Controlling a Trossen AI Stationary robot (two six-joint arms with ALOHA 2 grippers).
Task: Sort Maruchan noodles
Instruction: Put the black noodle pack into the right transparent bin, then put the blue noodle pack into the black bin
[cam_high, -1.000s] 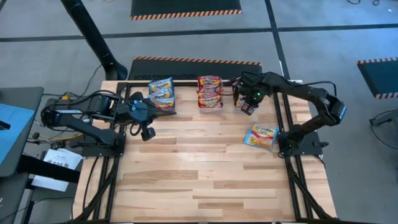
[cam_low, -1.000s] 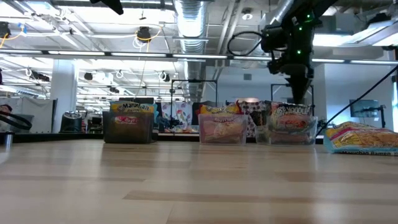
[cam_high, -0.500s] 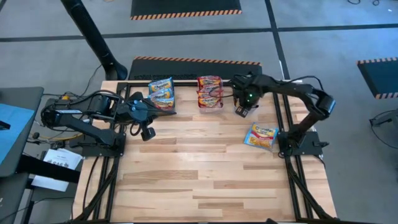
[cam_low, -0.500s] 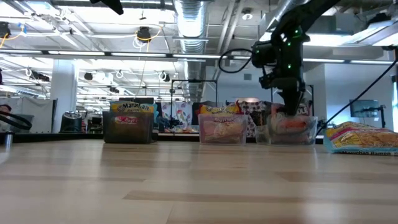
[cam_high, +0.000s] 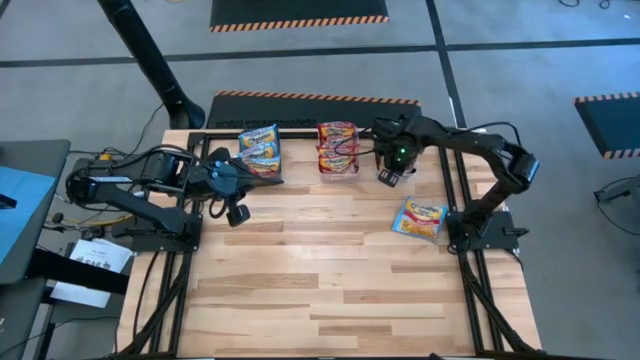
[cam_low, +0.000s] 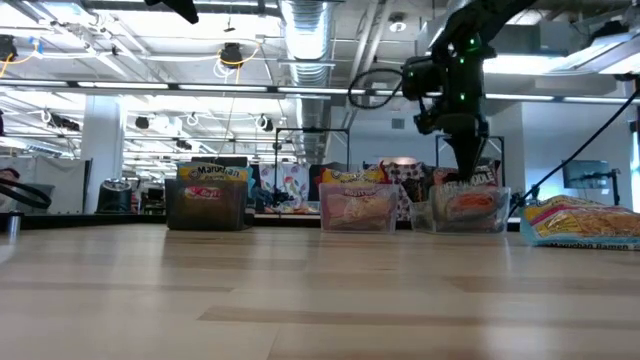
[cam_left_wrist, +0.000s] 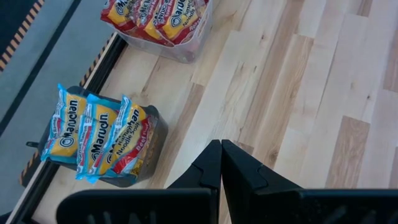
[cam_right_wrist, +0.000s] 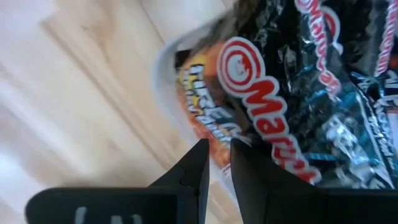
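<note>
A: Bench (cam_high: 330, 270) status?
B: Wooden bench, mostly bare. Three bins in a row along the far edge, arms coming in from both sides.

A: Arms?
B: Left arm parked at the left side. Left end effector (cam_left_wrist: 221, 163) clenched, fingers pressed together, nothing in it, hovering just near of the left bin. Right arm reaches across to the far right; right end effector (cam_high: 392, 170) sits over the right-hand clear bin (cam_low: 462, 210).

A: Is the right one holding anything?
B: No. From the right wrist camera its fingers (cam_right_wrist: 198, 163) are empty, just over the edge of a black/red packet (cam_right_wrist: 298, 118), a narrow gap between them. The low camera shows that packet standing up out of the clear bin below the end effector.

A: Rest of the noodles?
B: Dark bin (cam_left_wrist: 146, 155) on the left holds light blue/yellow packets (cam_left_wrist: 93, 134) standing on edge. Middle clear bin (cam_high: 338, 160) holds red/orange packets (cam_high: 337, 140). One loose light blue/yellow packet (cam_high: 419, 218) lies flat on the bench, near of the right bin, by the right arm's base.
</note>
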